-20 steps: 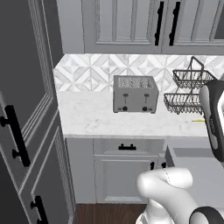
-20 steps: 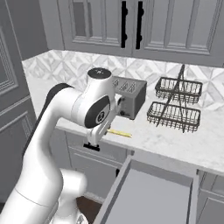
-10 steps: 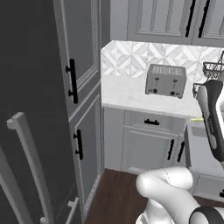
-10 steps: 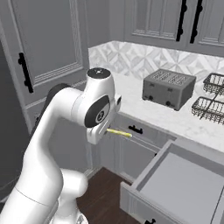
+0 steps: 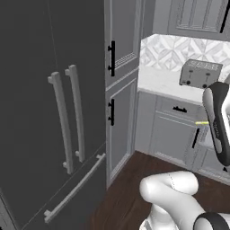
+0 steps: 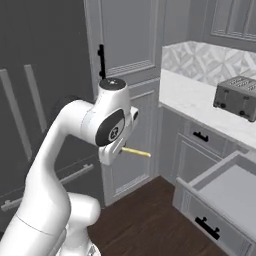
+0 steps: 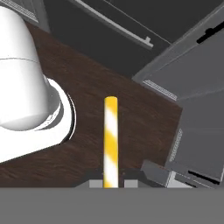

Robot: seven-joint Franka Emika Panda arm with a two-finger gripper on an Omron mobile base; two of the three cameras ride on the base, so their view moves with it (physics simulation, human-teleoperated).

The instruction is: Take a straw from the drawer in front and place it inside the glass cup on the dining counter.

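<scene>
The drawer [image 6: 220, 195] stands open off to my right. My gripper [image 7: 111, 183] is pinched on the straw [image 7: 110, 140], whose long axis runs straight out from the jaws (roughly level over the wood floor [image 7: 131, 118]); I judge carrying comes next.

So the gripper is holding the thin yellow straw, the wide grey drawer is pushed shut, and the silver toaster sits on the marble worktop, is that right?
Not quite: the wide grey drawer is pulled open, as the right base view shows, with its black bar handle facing out. The rest holds: the gripper is shut on the thin yellow straw, seen in the hand view, and the silver toaster sits on the marble worktop.
</scene>
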